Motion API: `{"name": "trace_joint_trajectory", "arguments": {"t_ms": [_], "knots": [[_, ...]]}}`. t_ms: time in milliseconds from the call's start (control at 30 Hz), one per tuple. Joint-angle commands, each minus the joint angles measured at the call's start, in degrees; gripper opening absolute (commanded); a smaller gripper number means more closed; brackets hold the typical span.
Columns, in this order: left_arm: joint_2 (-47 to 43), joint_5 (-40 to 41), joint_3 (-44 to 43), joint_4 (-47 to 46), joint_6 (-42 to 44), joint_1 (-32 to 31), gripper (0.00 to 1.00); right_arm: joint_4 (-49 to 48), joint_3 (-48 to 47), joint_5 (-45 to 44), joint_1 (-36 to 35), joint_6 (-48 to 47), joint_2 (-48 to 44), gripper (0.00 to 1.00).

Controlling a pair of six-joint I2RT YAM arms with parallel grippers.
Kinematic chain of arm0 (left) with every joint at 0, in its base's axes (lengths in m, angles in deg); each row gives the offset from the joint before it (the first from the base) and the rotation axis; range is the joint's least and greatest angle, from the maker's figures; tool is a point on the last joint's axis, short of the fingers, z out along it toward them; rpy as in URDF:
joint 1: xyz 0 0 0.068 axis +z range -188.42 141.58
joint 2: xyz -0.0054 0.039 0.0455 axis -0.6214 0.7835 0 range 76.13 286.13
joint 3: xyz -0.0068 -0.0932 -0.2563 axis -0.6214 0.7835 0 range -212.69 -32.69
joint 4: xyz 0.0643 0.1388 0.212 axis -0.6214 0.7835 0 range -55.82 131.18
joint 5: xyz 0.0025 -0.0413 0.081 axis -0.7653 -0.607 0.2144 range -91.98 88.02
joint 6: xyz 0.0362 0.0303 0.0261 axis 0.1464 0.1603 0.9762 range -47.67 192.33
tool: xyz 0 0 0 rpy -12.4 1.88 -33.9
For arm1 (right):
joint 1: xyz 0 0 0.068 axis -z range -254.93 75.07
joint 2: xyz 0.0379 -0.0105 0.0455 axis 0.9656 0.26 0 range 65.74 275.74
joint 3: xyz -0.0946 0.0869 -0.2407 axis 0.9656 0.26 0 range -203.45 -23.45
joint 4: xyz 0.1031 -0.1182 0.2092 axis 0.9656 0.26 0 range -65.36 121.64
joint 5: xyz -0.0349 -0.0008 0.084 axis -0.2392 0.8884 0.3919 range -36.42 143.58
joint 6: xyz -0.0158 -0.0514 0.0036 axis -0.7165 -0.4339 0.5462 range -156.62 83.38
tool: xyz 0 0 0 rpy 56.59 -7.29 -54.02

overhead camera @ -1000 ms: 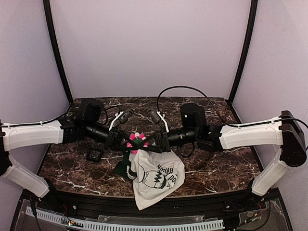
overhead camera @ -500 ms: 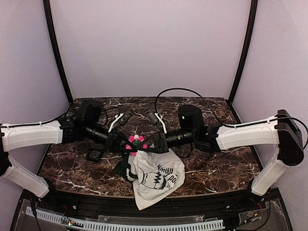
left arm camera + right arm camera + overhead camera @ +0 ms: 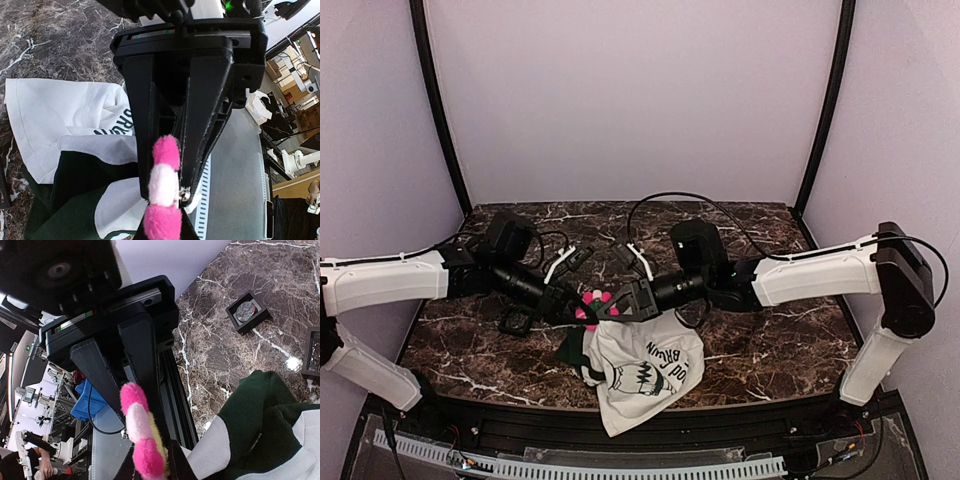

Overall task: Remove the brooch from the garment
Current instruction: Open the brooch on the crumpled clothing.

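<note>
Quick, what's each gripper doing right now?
Left gripper: shut on the pink-and-white flower brooch.
Right gripper: shut on the pink-and-white flower brooch.

The brooch [image 3: 162, 192] looks fuzzy, a plush pile in pink and white (a small bright metal bit shows at its edge). The garment [image 3: 60, 125] is soft matt cloth, white and dark green. The bench [image 3: 250, 270] is glossy, veined dark stone. The right end effector [image 3: 608, 306] is smooth matt black plastic.
</note>
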Motion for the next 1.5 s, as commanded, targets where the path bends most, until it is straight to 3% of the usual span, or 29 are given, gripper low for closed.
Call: {"name": "trace_joint_trajectory", "arguments": {"t_ms": [0, 267, 867, 1167, 1467], "knots": [[-1.49, 0.88, -1.87, -3.22, 1.64, -3.74, 0.01, 0.6, -2.18, -8.4, 0.02, 7.9, 4.56, 0.0], [-2.34, 3.99, -1.98, -1.92, 3.5, -6.77, 0.01, -2.05, -0.69, -8.62, 2.14, 15.54, 9.06, 0.0], [0.19, 4.81, -2.96, -1.8, 4.22, -12.36, 0.01, 2.35, -10.74, -9.42, 2.19, 11.9, 16.95, 0.02], [1.71, 5.11, -2.93, -2.41, 2.85, -12.84, 0.01, 2.58, -12.36, -10.35, 2.2, 9.51, 17.13, 0.13], [2.61, 4.25, -3.27, -2.78, 0.19, -9.01, 0.01, -5.02, -5.79, -8.48, 1.73, 5.94, 9.66, 0.34]]}}
